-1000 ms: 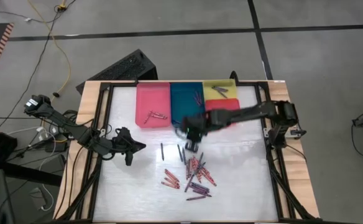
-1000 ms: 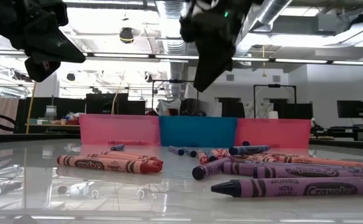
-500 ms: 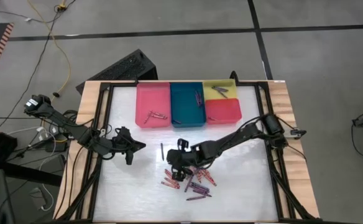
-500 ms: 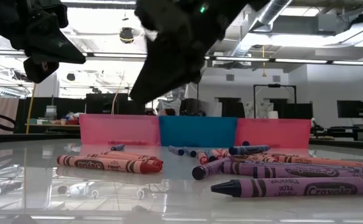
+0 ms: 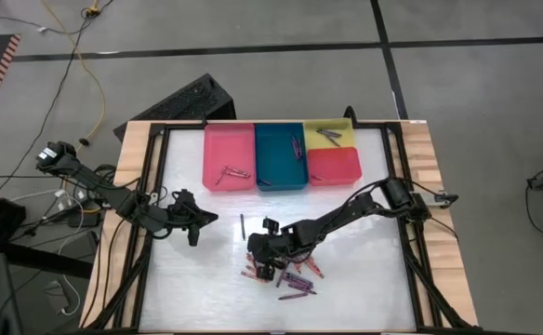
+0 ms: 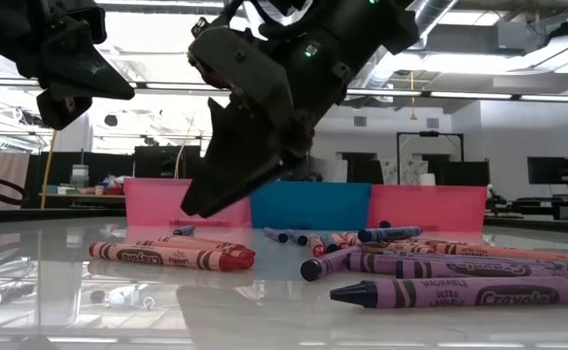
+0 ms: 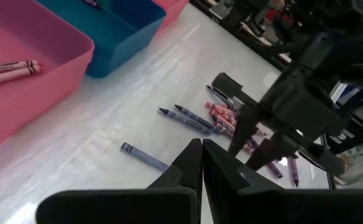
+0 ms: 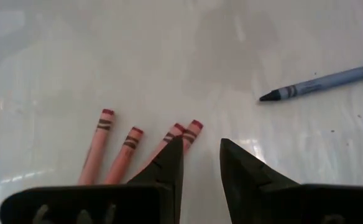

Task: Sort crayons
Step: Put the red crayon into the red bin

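The pink tray (image 5: 229, 156) holds a few crayons (image 5: 232, 172). Loose crayons (image 5: 290, 265) lie mid-tabletop (image 5: 346, 279) under the right gripper (image 8: 200, 155), fingers slightly spread, empty. Left gripper (image 7: 202, 163): fingers pressed together.

Both arms are built of dark, near-black segments joined at rounded joint housings. The left arm (image 5: 113, 194) carries a pale fitting partway along. The right arm (image 5: 355, 205) has a bulkier housing near its base. Each arm ends in a blocky black wrist body with two flat, tapering black fingers (image 8: 243, 167) of wedge profile. A small green indicator light (image 6: 309, 52) glows on the right arm's wrist housing.
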`<state>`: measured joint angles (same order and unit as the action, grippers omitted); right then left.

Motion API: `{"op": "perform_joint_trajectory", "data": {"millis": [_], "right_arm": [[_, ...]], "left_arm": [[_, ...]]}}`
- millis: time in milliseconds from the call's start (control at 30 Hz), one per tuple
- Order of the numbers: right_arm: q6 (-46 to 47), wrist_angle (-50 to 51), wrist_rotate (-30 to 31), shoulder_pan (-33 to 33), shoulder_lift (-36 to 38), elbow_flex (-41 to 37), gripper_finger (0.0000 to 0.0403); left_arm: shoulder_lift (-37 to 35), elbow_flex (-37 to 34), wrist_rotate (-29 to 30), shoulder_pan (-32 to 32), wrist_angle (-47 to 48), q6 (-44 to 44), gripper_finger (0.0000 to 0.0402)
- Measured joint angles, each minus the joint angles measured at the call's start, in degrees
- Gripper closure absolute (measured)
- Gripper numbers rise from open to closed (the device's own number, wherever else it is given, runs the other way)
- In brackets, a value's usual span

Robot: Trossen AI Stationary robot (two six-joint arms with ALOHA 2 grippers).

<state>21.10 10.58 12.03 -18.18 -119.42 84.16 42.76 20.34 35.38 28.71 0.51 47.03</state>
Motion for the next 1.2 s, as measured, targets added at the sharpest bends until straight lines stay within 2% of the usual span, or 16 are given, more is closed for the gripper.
{"op": "perform_joint_trajectory", "data": {"millis": [1200], "right_arm": [[-2.2,-1.5,-0.4,-1.8,-1.8,-0.1,0.0303]], "left_arm": [[0.0,0.0,0.0,0.0,0.0,-0.2,0.0401]]}}
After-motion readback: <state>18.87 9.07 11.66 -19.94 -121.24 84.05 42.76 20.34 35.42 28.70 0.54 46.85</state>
